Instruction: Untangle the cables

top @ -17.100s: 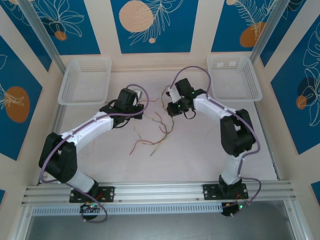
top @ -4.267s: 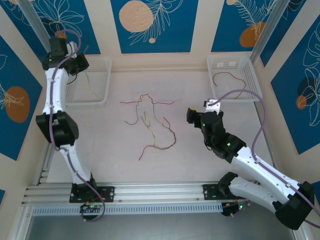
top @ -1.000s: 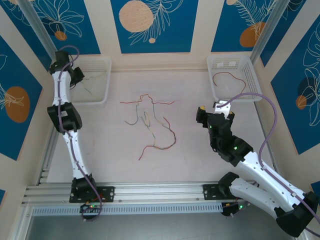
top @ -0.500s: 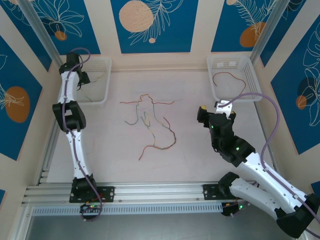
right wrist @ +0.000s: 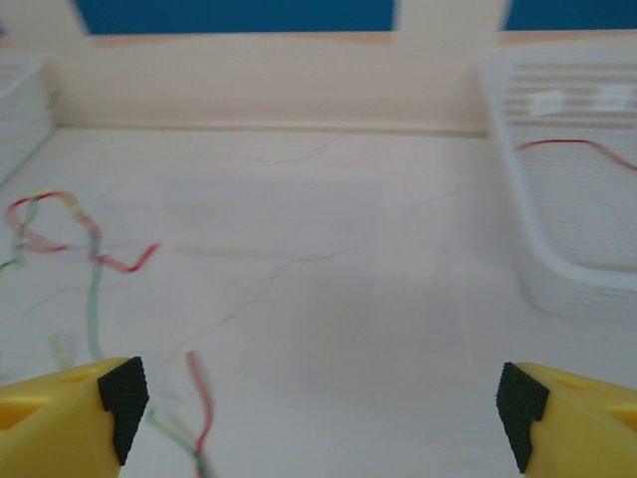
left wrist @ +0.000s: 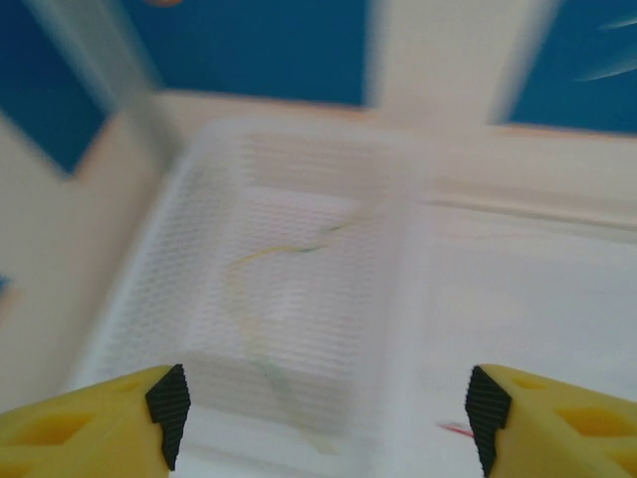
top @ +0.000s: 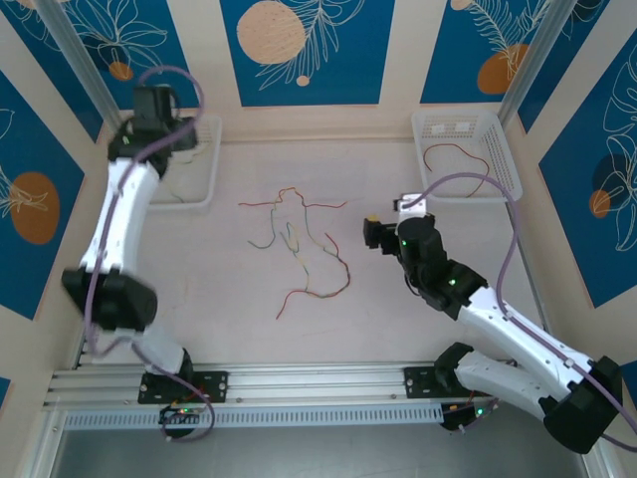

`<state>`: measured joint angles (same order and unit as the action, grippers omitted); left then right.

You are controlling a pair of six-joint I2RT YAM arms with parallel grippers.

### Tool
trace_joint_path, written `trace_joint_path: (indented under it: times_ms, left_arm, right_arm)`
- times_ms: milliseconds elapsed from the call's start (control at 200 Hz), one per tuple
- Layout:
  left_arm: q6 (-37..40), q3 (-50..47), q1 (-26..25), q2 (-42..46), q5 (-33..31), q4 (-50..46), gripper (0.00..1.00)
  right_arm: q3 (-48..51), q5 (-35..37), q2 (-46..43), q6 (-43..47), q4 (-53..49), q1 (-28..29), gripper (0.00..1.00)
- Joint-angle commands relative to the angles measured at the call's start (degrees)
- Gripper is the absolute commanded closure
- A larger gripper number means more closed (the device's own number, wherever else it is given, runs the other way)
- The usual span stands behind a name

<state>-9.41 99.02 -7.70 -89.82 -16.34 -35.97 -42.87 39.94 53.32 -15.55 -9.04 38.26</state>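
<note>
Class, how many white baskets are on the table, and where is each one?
2. The left basket sits at the far left corner with a yellow-green cable inside; the right basket sits at the far right corner with a red cable inside. None seems hidden.

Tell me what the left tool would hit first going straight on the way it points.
Probably the white basket: the open left tool aims into it, where a yellow-green cable lies on the floor. The picture is blurred, so whether rim, cable or floor comes first is unclear.
</note>
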Motion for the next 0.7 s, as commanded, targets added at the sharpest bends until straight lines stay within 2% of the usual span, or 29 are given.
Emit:
trace_joint_path:
  times_ms: [0, 100, 160, 265, 320, 400, 540, 695]
  left_arm:
    - [-3.3, -19.9, -5.6, 11.8, 10.8, 17.4, 0.22]
    - [-6.8, -33.0, -11.6, 17.7, 16.5, 22.7, 0.21]
    - [-8.4, -37.1, -14.5, 18.7, 19.0, 21.6, 0.21]
    - [-10.8, -44.8, -18.2, 20.8, 21.3, 23.1, 0.21]
    - [-11.7, -48.0, -19.2, 21.2, 24.0, 25.3, 0.21]
    - [-13.2, -51.0, -20.7, 20.5, 26.6, 28.3, 0.21]
    - [-14.9, -53.5, -22.2, 18.3, 29.8, 34.8, 0.21]
    - [-16.5, -52.6, -24.1, 13.8, 31.3, 38.6, 0.20]
  right_arm:
    - [-1.8, -14.4, 1.4, 4.7, 7.9, 0.0, 0.04]
    - [-1.3, -24.3, 4.4, 4.5, 10.9, -2.1, 0.03]
    - [-1.1, -28.1, 6.5, 0.8, 12.2, -4.4, 0.01]
    - [1.2, -43.1, 10.5, -8.0, 19.0, -12.1, 0.00]
    - [1.9, -47.3, 13.4, -9.7, 22.7, -13.3, 0.02]
    - [0.1, -48.4, 17.6, -7.6, 22.4, -11.3, 0.02]
    - [-3.9, -46.2, 23.1, -3.1, 18.5, -6.0, 0.01]
    - [-2.6, -40.4, 24.4, -6.2, 19.2, -5.3, 0.00]
